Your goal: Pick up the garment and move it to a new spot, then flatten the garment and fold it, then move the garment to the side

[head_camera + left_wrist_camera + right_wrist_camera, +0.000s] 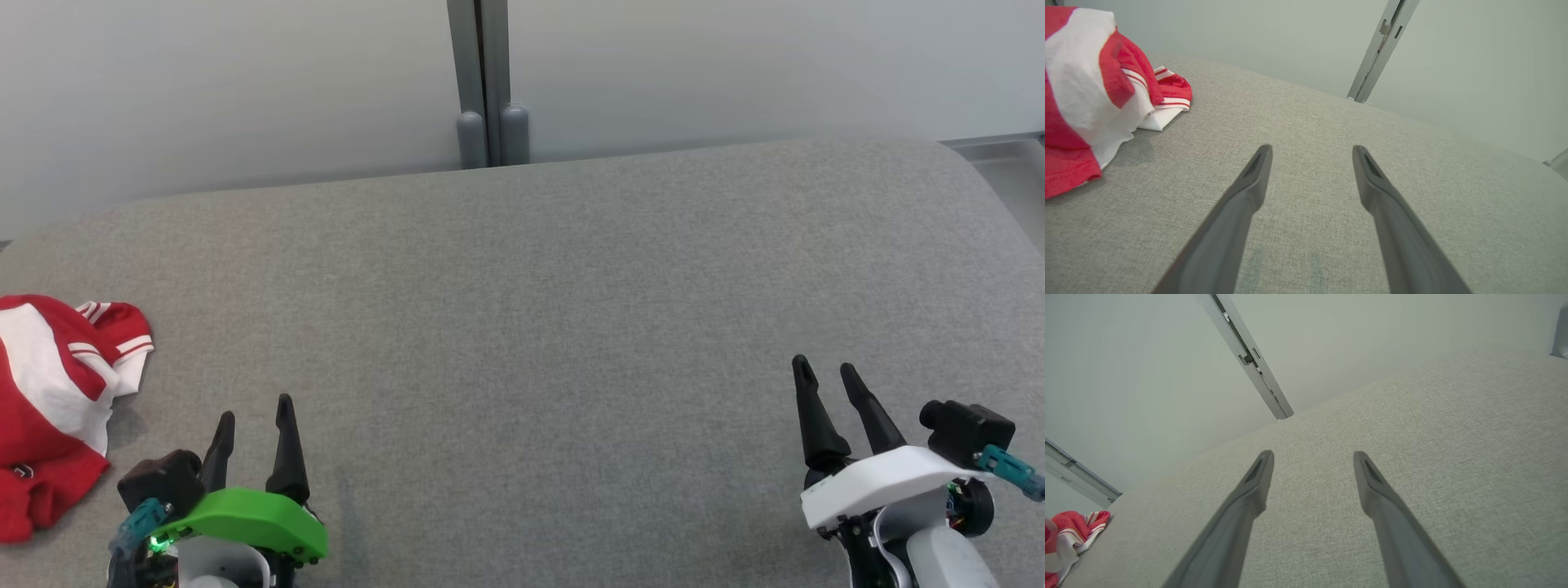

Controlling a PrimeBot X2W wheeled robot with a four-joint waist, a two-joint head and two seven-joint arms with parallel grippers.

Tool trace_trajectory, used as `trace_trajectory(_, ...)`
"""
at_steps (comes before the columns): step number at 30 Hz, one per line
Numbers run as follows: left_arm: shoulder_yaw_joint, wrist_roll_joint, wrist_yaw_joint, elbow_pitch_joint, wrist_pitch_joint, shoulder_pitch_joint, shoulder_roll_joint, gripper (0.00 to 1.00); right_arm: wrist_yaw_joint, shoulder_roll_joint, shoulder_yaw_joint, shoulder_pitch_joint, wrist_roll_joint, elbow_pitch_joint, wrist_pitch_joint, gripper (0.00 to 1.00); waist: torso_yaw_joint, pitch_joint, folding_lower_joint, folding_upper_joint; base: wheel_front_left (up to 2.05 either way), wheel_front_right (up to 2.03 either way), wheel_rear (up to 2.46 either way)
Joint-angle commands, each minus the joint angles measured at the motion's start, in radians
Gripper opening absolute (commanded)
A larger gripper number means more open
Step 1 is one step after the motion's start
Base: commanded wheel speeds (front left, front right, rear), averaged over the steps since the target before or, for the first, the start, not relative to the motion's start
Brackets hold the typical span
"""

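Head view: a crumpled red-and-white cloth garment is seen far left. The left gripper and right gripper are held wide open, empty.

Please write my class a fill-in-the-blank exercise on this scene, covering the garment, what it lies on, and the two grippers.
1. The garment is white and ____.
2. It lies crumpled on a ____ fabric surface.
3. The left gripper and the right gripper both stand ____, holding nothing.
4. Of the two, the ____ one is nearer the garment.

Missing words: red; grey; open; left.
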Motion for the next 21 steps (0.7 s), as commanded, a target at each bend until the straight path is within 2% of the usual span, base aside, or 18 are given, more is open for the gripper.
trace_trajectory(1, -0.003, 0.028, 0.005, -0.003, -0.010, 0.001, 0.006, 1.00, 0.000, -0.004, 0.005, 0.005, -0.026, -0.003, -0.012, 1.00, 0.000, -0.001, 0.0000, 0.0000, 0.00, 0.00, 0.00)
trace_trajectory(15, -0.023, 0.161, 0.011, 0.028, -0.044, 0.022, -0.003, 1.00, 0.000, -0.005, 0.022, 0.015, -0.144, 0.033, -0.046, 1.00, 0.002, -0.006, 0.0000, 0.0000, 0.00, 0.00, 0.00)
trace_trajectory(21, -0.021, 0.198, -0.012, 0.030, -0.057, 0.036, -0.006, 1.00, 0.000, -0.005, 0.028, 0.015, -0.194, 0.063, -0.060, 1.00, 0.004, -0.009, 0.0000, 0.0000, 0.00, 0.00, 0.00)
